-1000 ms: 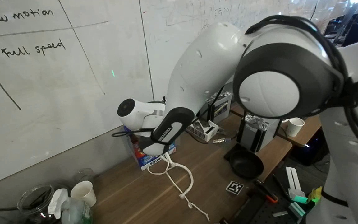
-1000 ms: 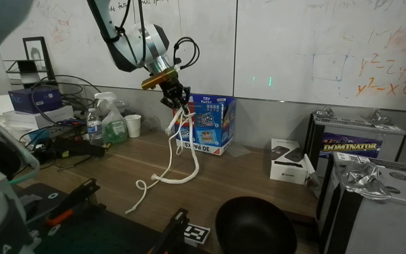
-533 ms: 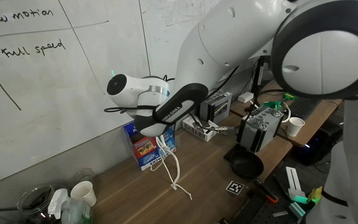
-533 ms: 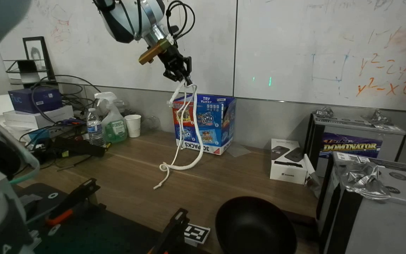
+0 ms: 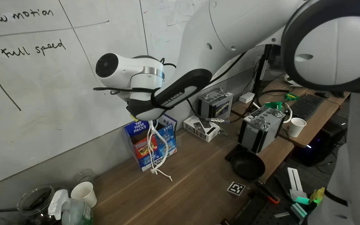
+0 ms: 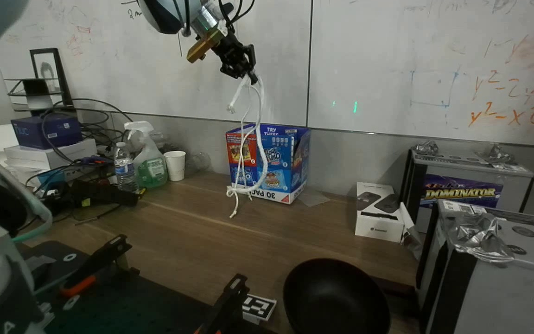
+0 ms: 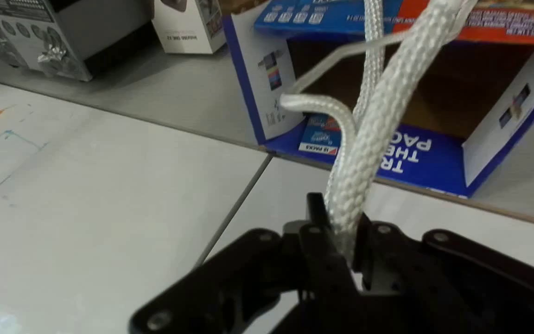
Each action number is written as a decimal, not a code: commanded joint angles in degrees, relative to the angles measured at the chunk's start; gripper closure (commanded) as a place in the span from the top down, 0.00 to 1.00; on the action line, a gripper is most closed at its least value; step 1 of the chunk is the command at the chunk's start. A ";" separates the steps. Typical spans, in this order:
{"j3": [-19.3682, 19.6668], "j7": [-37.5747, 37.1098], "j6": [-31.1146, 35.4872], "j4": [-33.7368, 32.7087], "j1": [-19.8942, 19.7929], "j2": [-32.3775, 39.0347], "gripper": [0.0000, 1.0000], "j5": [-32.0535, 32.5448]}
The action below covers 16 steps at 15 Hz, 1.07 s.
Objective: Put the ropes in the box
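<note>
In the wrist view's lower centre, the gripper (image 7: 340, 214) pinches the ropes (image 7: 383, 116), pickup apparently done, but placing them in the box (image 7: 443, 162), upper right, remains.

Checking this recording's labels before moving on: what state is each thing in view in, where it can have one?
Box: standing, top open.
Rope: held, hanging in loose loops, outside the box.
Gripper: shut on the rope.
Pan: open side up.
Water bottle: upright, capped.
Spray bottle: upright.
Cup beside spray bottle: upright.
Other cup: upright.
</note>
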State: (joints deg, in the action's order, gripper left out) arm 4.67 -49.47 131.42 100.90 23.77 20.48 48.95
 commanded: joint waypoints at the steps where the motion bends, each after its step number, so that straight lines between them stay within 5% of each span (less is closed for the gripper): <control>1: -1.80 -3.64 -1.13 -8.66 -2.73 3.96 0.14 4.26; 9: -0.71 -6.70 0.70 -22.07 -6.19 14.58 0.13 8.72; 16: -3.24 -0.25 2.01 -21.98 -10.80 19.00 0.12 0.61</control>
State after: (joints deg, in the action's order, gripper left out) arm 3.42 -54.24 132.42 80.86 15.38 37.43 53.75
